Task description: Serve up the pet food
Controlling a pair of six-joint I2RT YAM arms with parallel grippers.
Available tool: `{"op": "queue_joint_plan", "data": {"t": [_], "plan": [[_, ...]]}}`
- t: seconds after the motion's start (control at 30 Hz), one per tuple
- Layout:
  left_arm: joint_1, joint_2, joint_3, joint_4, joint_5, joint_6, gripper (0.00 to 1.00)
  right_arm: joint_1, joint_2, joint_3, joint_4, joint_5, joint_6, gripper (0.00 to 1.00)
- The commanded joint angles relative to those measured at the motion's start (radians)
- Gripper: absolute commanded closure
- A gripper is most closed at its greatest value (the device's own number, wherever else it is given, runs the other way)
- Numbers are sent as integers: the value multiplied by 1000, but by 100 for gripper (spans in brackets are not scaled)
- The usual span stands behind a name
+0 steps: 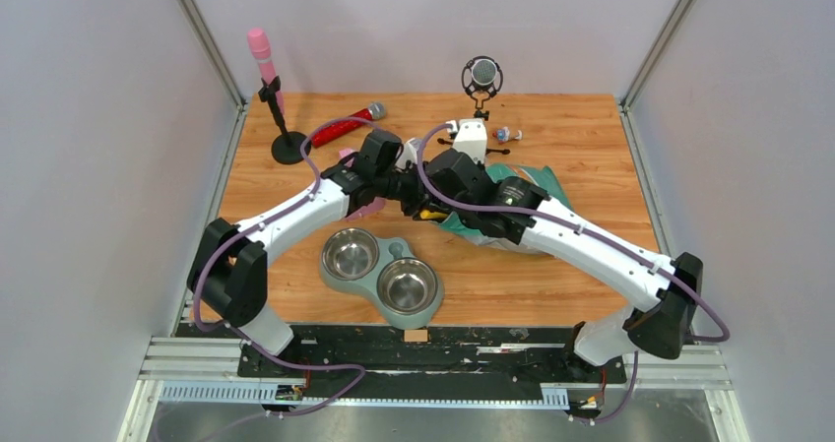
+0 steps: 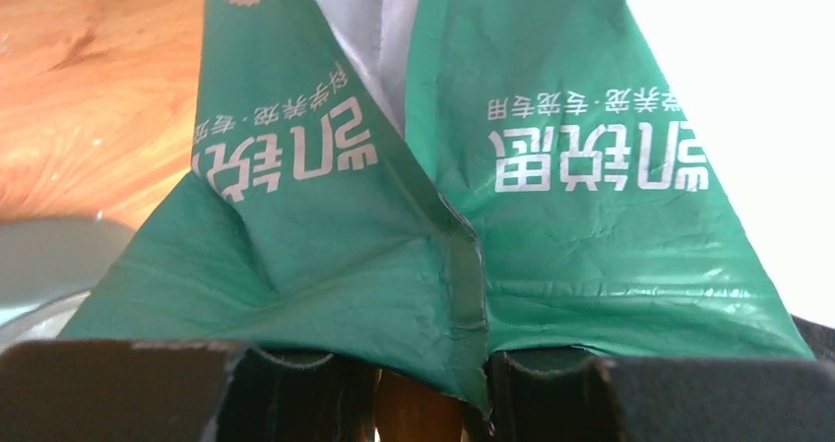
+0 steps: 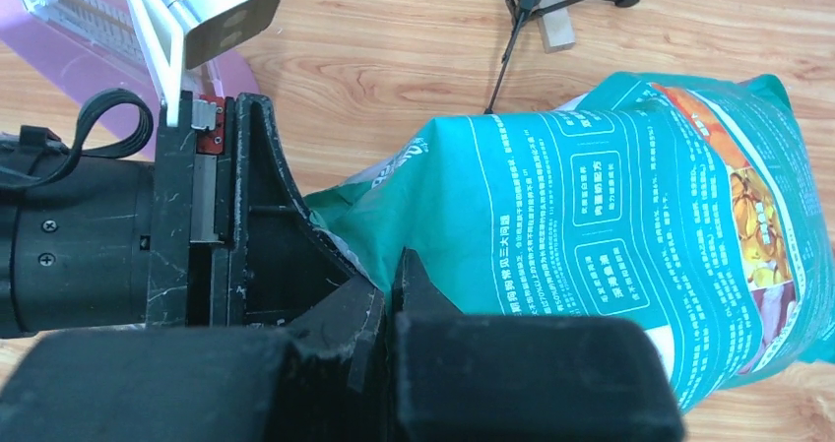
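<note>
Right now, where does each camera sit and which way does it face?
Top external: above and behind the bases, facing down at the table; both arms show, the left gripper and right gripper meeting at the bag.
Left wrist: on the left arm, close against the bag; its own fingers line the bottom edge.
Right wrist: on the right arm, facing the bag and left gripper; own fingers below.
Shared: the bag in all; the feeding dish in top and left wrist.

A creased green bag (image 2: 591, 245) reaches down between 2 black fingers (image 2: 118, 393).
</note>
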Motion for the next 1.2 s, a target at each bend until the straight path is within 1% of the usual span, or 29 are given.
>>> {"op": "queue_joint_plan", "data": {"t": [0.0, 0.03, 0.07, 0.1, 0.17, 0.2, 0.23, 0.27, 0.33, 0.5, 0.77, 0.87, 1.03, 1.17], "plan": [[-14, 11, -62, 329, -36, -57, 100, 0, -171, -5, 239, 39, 77, 100], [-18, 12, -89, 370, -21, -84, 100, 0, -186, -19, 255, 38, 82, 100], [-20, 15, -101, 456, -12, -97, 100, 0, -199, -32, 268, 40, 86, 100], [-23, 18, -126, 497, 2, -126, 100, -2, -212, -44, 280, 38, 91, 100], [-27, 27, -170, 628, 12, -188, 100, -6, -237, -70, 304, 36, 95, 100], [-30, 33, -187, 731, 16, -214, 100, -6, -249, -79, 315, 35, 96, 100], [-33, 36, -216, 782, 17, -256, 100, -7, -262, -89, 324, 35, 96, 100], [-35, 40, -229, 867, 18, -275, 100, -7, -273, -99, 332, 35, 99, 100], [-39, 39, -252, 927, 19, -302, 100, -9, -292, -114, 343, 38, 99, 100], [-42, -4, -286, 936, 14, -296, 100, -11, -316, -136, 344, 84, 92, 100], [-41, -101, -395, 940, -5, -300, 100, -34, -365, -170, 347, 184, 52, 100], [-41, -136, -430, 946, -11, -294, 100, -36, -387, -179, 347, 187, 41, 100], [-39, -216, -447, 853, -67, -244, 100, -37, -413, -199, 348, 155, 16, 100], [-22, -259, -455, 822, -79, -220, 100, -37, -438, -227, 349, 110, 4, 100]]}}
